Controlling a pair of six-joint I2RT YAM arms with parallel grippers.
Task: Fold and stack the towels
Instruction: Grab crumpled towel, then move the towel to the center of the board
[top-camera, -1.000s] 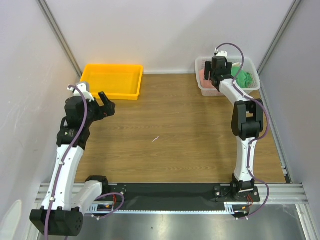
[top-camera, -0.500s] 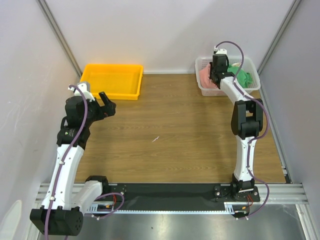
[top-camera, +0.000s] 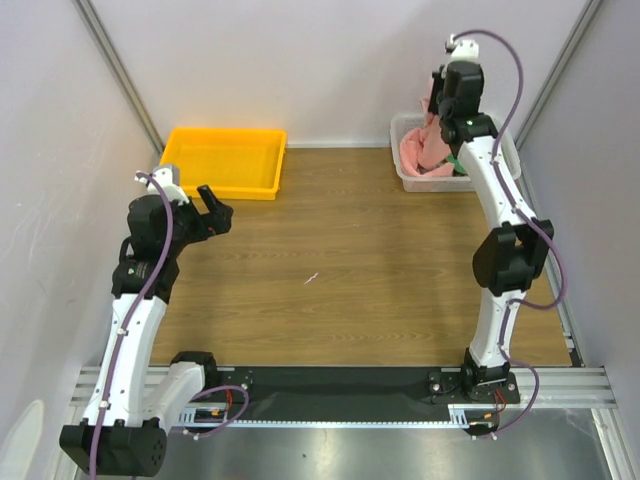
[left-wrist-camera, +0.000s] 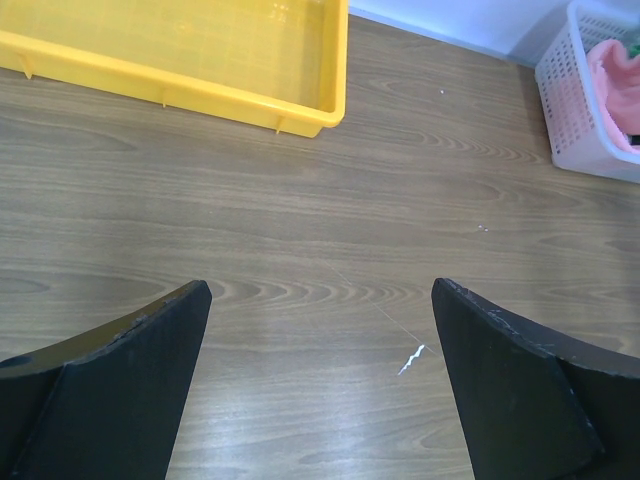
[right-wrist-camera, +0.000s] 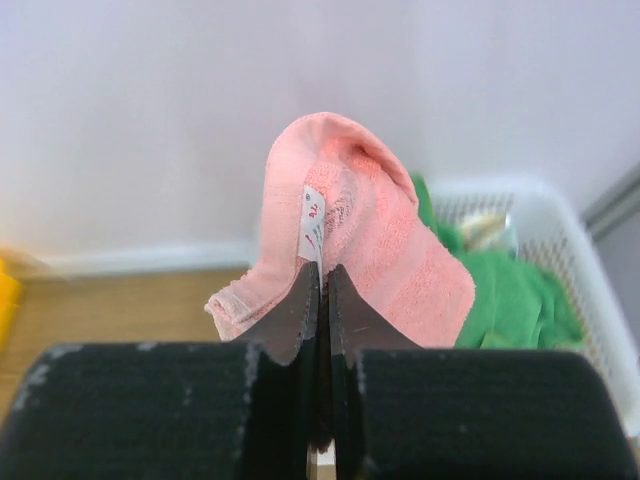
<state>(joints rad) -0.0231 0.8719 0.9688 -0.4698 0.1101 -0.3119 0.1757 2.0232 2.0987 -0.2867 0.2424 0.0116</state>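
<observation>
small white tag (right-wrist-camera: 313, 222) on pink towel (right-wrist-camera: 390, 250); its print illegible.

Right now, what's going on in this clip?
The right gripper has its jaws shut on a pink towel and holds it raised above the white basket in the far right corner, with the towel's lower part draping into the basket. A green towel lies in the basket. The left gripper hangs open over the table near the yellow tray, holding nothing. No towel is laid out or folded yet.
</observation>
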